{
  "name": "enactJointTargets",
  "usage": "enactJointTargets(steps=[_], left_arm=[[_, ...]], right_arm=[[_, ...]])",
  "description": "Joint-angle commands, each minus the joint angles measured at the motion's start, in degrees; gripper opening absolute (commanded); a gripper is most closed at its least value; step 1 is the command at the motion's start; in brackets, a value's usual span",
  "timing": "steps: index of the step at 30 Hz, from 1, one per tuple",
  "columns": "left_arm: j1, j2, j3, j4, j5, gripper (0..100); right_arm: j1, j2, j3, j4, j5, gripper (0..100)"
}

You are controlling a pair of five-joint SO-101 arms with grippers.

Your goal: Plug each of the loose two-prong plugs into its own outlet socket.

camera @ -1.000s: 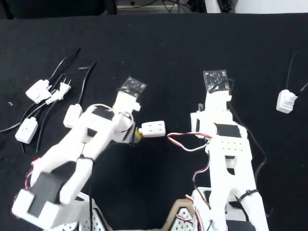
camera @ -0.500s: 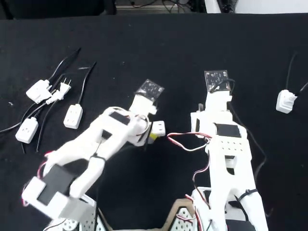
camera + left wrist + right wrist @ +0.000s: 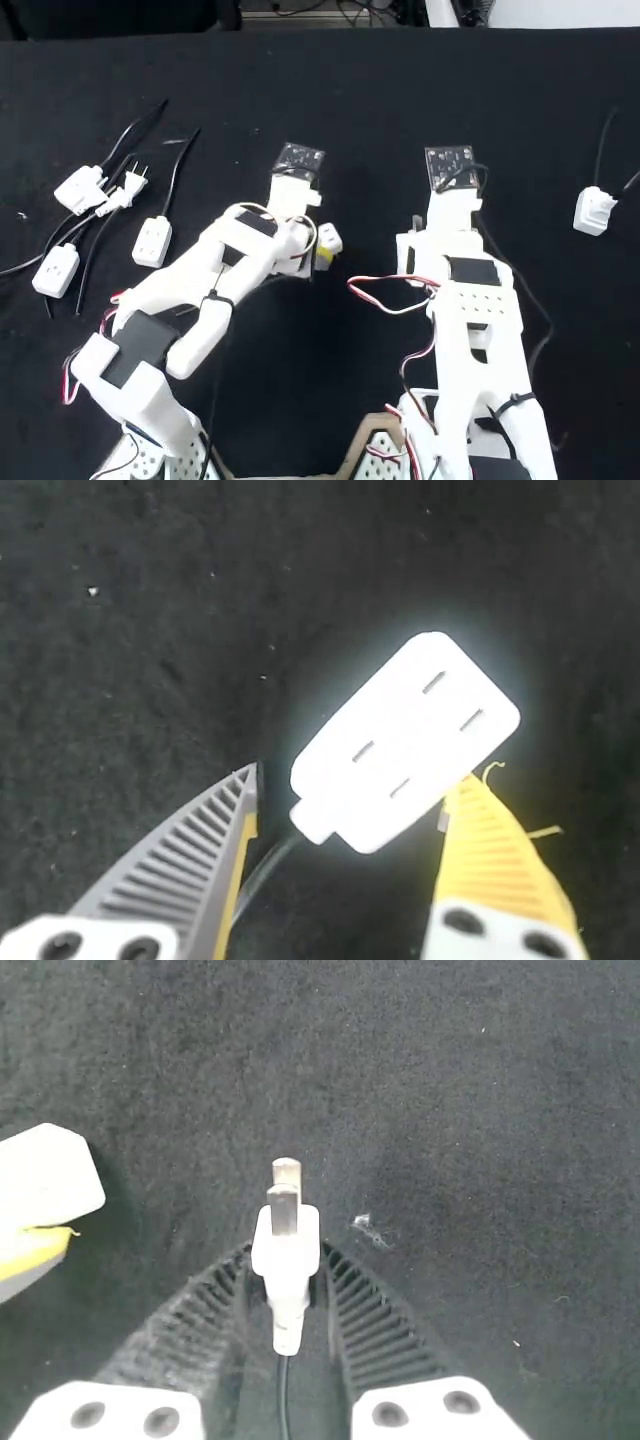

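My left gripper [image 3: 355,780] is part open at a white outlet socket [image 3: 405,740], whose slotted face points at the wrist camera above the black cloth. From above, that socket [image 3: 328,240] shows as a small white block at the tip of the left gripper [image 3: 318,252], near the table's middle. My right gripper [image 3: 285,1250] is shut on a white two-prong plug [image 3: 285,1232], prongs pointing away from the wrist. The socket [image 3: 45,1175] lies just beside it. In the high view the right gripper [image 3: 413,240] stands a short way right of the socket.
More white sockets [image 3: 152,241] [image 3: 55,270] [image 3: 80,187] and a loose plug [image 3: 135,180] with black cords lie at the far left. A white adapter [image 3: 595,210] with a cord sits at the far right. Red and white wires [image 3: 385,295] hang between the arms.
The left arm has swung right and turned its wrist, nudging the socket on the cloth; the socket now looks end-on from above. The right arm has not moved.
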Motion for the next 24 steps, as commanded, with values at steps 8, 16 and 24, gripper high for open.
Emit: enactJointTargets(steps=[8, 16, 24], left_arm=[[-8.84, -17.32, -1.54, 16.00, -2.37, 29], [-27.91, -35.08, 4.44, 26.20, -8.18, 29], [-30.55, -46.51, 11.30, 26.02, -4.48, 29]], right_arm=[[-2.20, -2.33, -0.84, 1.14, -0.18, 1.1], [-21.19, -12.44, 1.63, 6.07, 5.98, 1.1], [-40.09, -17.36, 3.56, 2.20, 6.42, 1.0]])
